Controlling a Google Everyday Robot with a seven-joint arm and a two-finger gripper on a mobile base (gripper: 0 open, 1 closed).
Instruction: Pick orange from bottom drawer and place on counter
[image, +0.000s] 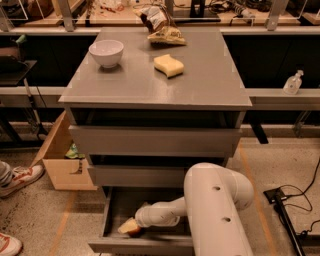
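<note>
the claw (136, 224) reaches into the open bottom drawer (145, 245), at the orange (127, 228) lying front-left inside; whether it is clamped on the fruit cannot be told. judged step: securing the grasp. centre on the fruit, then lift straight up past the drawer front before swinging toward the tabletop (210, 80).
</note>
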